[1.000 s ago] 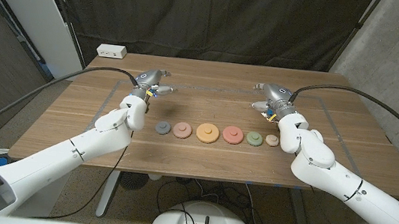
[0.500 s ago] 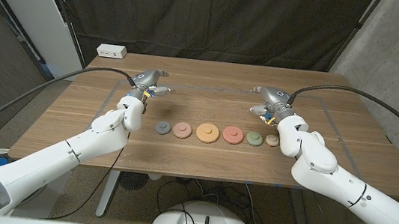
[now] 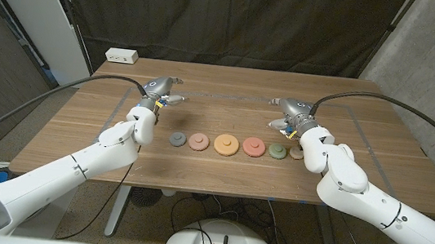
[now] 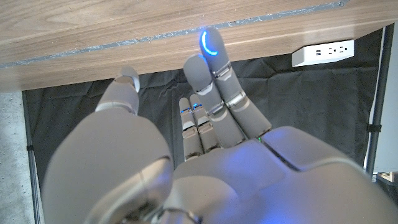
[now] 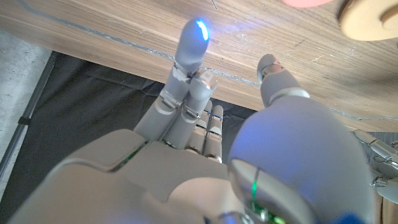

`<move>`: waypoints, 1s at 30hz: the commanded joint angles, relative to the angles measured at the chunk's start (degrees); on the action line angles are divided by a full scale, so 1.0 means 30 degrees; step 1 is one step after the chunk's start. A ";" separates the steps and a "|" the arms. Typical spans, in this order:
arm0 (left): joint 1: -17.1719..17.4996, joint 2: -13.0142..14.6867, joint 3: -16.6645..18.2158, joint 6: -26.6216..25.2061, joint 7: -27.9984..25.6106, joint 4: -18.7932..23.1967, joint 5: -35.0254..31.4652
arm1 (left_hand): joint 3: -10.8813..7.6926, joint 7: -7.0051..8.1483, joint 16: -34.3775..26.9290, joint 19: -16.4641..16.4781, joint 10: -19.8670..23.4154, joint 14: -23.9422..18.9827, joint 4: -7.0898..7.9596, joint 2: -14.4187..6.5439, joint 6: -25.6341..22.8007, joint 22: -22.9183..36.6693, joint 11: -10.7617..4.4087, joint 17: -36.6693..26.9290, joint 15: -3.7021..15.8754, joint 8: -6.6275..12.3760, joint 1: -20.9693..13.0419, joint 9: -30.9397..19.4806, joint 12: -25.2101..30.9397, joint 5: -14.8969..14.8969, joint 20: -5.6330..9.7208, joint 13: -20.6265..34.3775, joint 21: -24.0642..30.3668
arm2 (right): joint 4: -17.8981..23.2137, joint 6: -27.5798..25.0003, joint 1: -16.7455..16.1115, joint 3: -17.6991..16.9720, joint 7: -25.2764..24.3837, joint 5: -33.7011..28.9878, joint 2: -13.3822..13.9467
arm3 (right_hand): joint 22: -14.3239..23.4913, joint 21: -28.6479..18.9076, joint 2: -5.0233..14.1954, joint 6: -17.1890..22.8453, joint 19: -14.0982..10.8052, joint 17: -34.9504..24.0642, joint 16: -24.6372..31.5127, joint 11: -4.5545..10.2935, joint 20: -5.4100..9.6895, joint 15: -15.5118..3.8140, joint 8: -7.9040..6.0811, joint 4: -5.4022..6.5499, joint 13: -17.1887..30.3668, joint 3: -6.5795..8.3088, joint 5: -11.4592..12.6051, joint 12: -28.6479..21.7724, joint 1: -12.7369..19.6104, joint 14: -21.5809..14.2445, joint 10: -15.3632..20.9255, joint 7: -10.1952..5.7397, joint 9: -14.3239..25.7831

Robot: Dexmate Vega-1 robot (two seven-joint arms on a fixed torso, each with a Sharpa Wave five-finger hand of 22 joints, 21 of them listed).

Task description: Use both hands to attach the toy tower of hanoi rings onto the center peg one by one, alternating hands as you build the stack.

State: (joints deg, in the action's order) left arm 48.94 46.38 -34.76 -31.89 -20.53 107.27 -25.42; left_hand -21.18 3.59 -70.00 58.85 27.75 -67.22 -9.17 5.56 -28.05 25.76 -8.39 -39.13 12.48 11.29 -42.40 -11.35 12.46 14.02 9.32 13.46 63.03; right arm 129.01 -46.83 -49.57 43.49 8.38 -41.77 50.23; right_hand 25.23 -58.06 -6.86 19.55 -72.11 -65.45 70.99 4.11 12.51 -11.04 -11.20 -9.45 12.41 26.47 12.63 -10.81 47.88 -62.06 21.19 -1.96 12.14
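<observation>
Right hand (image 3: 288, 114) seen shifted toward picture left, nearer red ring (image 3: 253, 147), over the last second; forearm brought in closer to green ring (image 3: 278, 152), small tan ring (image 3: 297, 153) now partly covered. Left hand (image 3: 159, 92) moved slightly farther from grey ring (image 3: 177, 140), toward picture left, elbow drawn back.
</observation>
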 commanded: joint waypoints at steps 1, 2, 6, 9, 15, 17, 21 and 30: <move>0.0181 0.0031 0.0233 0.0442 -0.0218 -0.0212 0.0221 | 0.0030 -0.0020 -0.0171 -0.0124 0.0089 0.0038 -0.0019 0.0042 -0.0073 -0.0005 0.0007 -0.0056 0.0010 0.0004 -0.0207 -0.0027 -0.0062 0.0127 0.0916 0.0096 0.0174 | 0.0691 -0.0571 0.0255 0.0435 0.1824 -0.0686 -0.0048 | 0.0158 -0.0345 -0.0172 -0.0307 -0.0086 -0.0259 0.0342 0.0031 0.0017 -0.0515 -0.0028 0.0027 0.0028 -0.0249 -0.0114 -0.0027 0.0180 -0.0433 -0.0165 0.0014 0.0009; 0.0173 -0.0007 0.0224 0.0387 -0.0218 -0.0231 0.0213 | 0.0044 0.0004 -0.0181 -0.0121 0.0121 0.0057 -0.0014 0.0039 -0.0080 -0.0005 0.0011 -0.0040 0.0010 0.0006 -0.0218 -0.0028 -0.0050 0.0131 0.0916 0.0102 0.0222 | 0.0742 -0.0664 0.0302 0.0532 0.1991 -0.0848 -0.0054 | 0.0194 -0.0393 -0.0150 -0.0330 -0.0106 -0.0308 0.0376 -0.0042 0.0017 -0.0516 -0.0036 0.0038 0.0024 -0.0257 -0.0116 -0.0015 0.0194 -0.0484 -0.0228 0.0008 0.0005; 0.0127 -0.0038 0.0197 0.0565 -0.0190 -0.0355 0.0267 | 0.0070 -0.0018 -0.0297 -0.0180 0.0154 0.0002 -0.0008 0.0029 -0.0095 -0.0085 0.0041 -0.0103 0.0010 0.0008 -0.0246 -0.0028 -0.0047 0.0145 0.0916 0.0106 0.0252 | 0.0960 -0.0980 0.0527 0.0910 0.2889 -0.1443 -0.0039 | 0.0234 -0.0461 -0.0198 -0.0631 -0.0063 -0.0560 0.0479 -0.0120 0.0009 -0.0510 0.0025 0.0049 0.0012 -0.0297 -0.0141 0.0027 0.0190 -0.0562 -0.0466 0.0156 -0.0010; 0.0060 -0.0083 0.0148 0.0660 -0.0204 -0.0445 0.0236 | 0.0066 -0.0041 -0.0349 -0.0205 0.0128 -0.0005 -0.0001 -0.0020 -0.0067 -0.0094 -0.0018 -0.0127 0.0009 -0.0004 -0.0284 -0.0029 -0.0062 0.0157 0.0923 0.0112 0.0311 | 0.1092 -0.1137 0.0575 0.1042 0.3350 -0.1825 -0.0050 | 0.0226 -0.0465 -0.0242 -0.0710 0.0019 -0.0536 0.0359 0.0010 0.0003 -0.0513 0.0012 0.0059 0.0005 -0.0335 -0.0174 0.0001 0.0171 -0.0427 -0.0506 0.0092 -0.0023; -0.0072 -0.0112 0.0093 0.0862 -0.0163 -0.0572 0.0196 | 0.0051 -0.0041 -0.0306 -0.0291 0.0153 0.0190 -0.0002 -0.0144 -0.0048 -0.0156 -0.0004 -0.0034 0.0007 -0.0002 -0.0392 -0.0035 -0.0043 0.0172 0.0915 0.0152 0.0442 | 0.1349 -0.1653 0.0713 0.1473 0.4564 -0.2952 -0.0170 | 0.0158 -0.0426 -0.0357 -0.0633 0.0214 -0.0393 0.0196 0.0391 0.0001 -0.0515 -0.0074 0.0040 -0.0018 -0.0469 -0.0267 -0.0076 0.0191 -0.0285 -0.0391 -0.0314 -0.0052; -0.0098 -0.0100 0.0093 0.0956 -0.0140 -0.0598 0.0204 | 0.0087 -0.0028 -0.0336 -0.0316 0.0162 0.0187 -0.0012 -0.0095 -0.0089 -0.0195 -0.0010 -0.0028 0.0007 0.0013 -0.0391 -0.0034 -0.0042 0.0170 0.0914 0.0157 0.0456 | 0.1395 -0.1741 0.0664 0.1523 0.4823 -0.3230 -0.0232 | 0.0145 -0.0426 -0.0343 -0.0700 0.0272 -0.0477 0.0247 0.0349 -0.0002 -0.0515 -0.0066 0.0063 -0.0028 -0.0499 -0.0285 -0.0052 0.0175 -0.0356 -0.0480 -0.0344 -0.0061; -0.0114 -0.0132 0.0109 0.1007 -0.0153 -0.0627 0.0208 | 0.0149 0.0062 -0.0407 -0.0250 0.0281 0.0148 -0.0022 -0.0007 -0.0300 -0.0210 -0.0097 -0.0039 0.0006 0.0088 -0.0382 -0.0032 -0.0001 0.0168 0.0913 0.0166 0.0543 | 0.1368 -0.2009 0.0544 0.1692 0.5208 -0.4001 -0.0487 | 0.0112 -0.0422 -0.0356 -0.0872 0.0392 -0.0365 0.0109 0.0434 0.0000 -0.0516 -0.0038 0.0064 -0.0048 -0.0574 -0.0311 -0.0020 0.0197 -0.0249 -0.0640 -0.0420 -0.0077; -0.0255 -0.0119 -0.0007 0.1063 0.0113 -0.0684 0.0131 | 0.0294 0.0030 -0.0484 -0.0203 0.0391 0.0108 -0.0008 0.0154 -0.0394 -0.0383 -0.0073 0.0057 0.0007 0.0088 -0.0337 -0.0026 0.0002 0.0197 0.0911 0.0176 0.0649 | 0.1008 -0.2288 0.0663 0.2494 0.7107 -0.6830 -0.1236 | 0.0078 -0.0448 -0.0380 -0.1315 0.0501 -0.0195 -0.0102 0.0579 0.0003 -0.0518 0.0055 0.0036 -0.0072 -0.0668 -0.0318 0.0014 0.0287 -0.0051 -0.0872 -0.0487 -0.0099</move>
State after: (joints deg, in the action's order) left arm 48.60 46.04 -34.47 -29.25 -20.93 105.56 -24.85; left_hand -20.69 3.77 -70.95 58.13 28.29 -66.61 -9.17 5.52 -28.84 24.52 -8.46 -38.75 12.49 11.30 -43.36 -11.33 12.46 14.02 9.23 13.73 64.66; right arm 132.73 -52.32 -47.86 48.50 23.53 -53.62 48.64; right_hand 25.49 -59.13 -7.53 16.09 -70.68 -66.41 71.37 5.83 12.51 -11.59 -11.20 -9.28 12.25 24.64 11.96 -10.81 48.56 -62.84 19.04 -3.51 11.70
